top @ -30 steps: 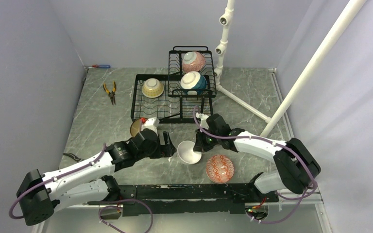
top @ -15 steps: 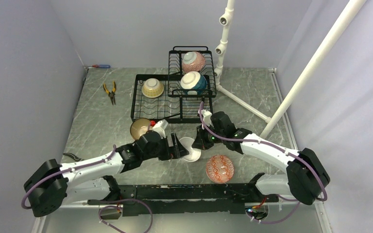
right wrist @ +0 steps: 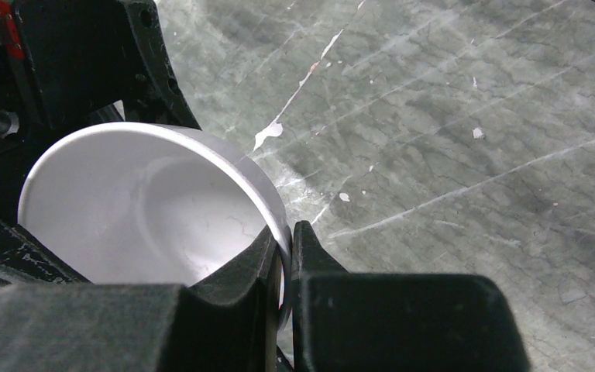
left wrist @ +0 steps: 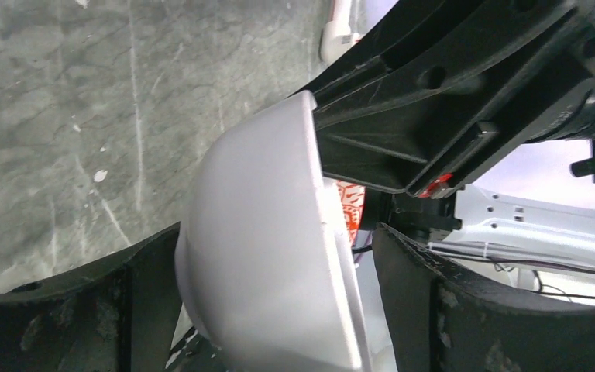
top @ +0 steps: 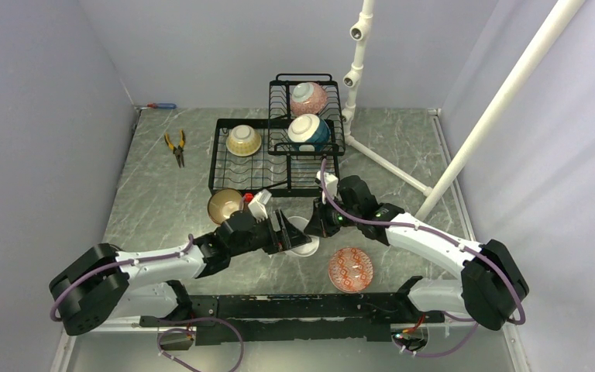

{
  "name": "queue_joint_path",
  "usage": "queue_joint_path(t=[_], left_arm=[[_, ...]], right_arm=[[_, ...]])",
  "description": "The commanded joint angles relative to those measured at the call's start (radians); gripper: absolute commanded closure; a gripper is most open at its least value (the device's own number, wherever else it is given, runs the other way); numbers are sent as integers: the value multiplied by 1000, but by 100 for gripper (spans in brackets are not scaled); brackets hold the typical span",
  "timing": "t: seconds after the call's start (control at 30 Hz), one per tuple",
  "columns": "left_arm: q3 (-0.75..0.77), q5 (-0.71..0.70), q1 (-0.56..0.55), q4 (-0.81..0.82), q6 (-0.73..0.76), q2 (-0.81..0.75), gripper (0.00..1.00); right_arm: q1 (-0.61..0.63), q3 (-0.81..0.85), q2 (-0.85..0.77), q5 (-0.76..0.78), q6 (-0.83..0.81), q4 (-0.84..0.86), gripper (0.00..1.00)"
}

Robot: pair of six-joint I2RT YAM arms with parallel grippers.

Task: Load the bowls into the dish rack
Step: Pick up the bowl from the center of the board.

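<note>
While three bowls sit in the dish rack [top: 236, 174], a fourth hangs between both arms, just in front of the rack.
From above, the cream bowl [top: 244, 140], pink bowl [top: 308, 98] and teal-and-white bowl [top: 308, 132] are racked, while the brown bowl [top: 225, 205] and red-patterned bowl [top: 350, 269] wait on the table [top: 155, 201]: roughly half done. On the left wrist view, the left gripper [left wrist: 275, 236] stands spread astride the white bowl [left wrist: 256, 263], not clamped. On the right wrist view, the right gripper [right wrist: 283, 240] pinches that bowl's rim.
</note>
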Motion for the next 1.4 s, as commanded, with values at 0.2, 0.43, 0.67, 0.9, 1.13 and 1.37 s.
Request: queue_joint_path(t=[0.2,0.43,0.67,0.9,1.13,1.37], left_arm=[[-19,15,3,94,-47,-33,7],[-25,8,5,-11,-61,-90,5],[-92,34,5,82,-133,-68,6],[-93,27,5,69,-128,-89,11],[-75,-2,5,-5,-112,-135,22],[-51,-22,5,-72,-80,-160,43]], right_arm=[[5,44,-27,1,13,28,100],[4,51,-21,5,12,29,100],[4,60,-11,12,6,17,100],[5,59,-6,11,6,20,100],[5,59,-6,14,5,17,100],[6,51,1,2,19,30,100]])
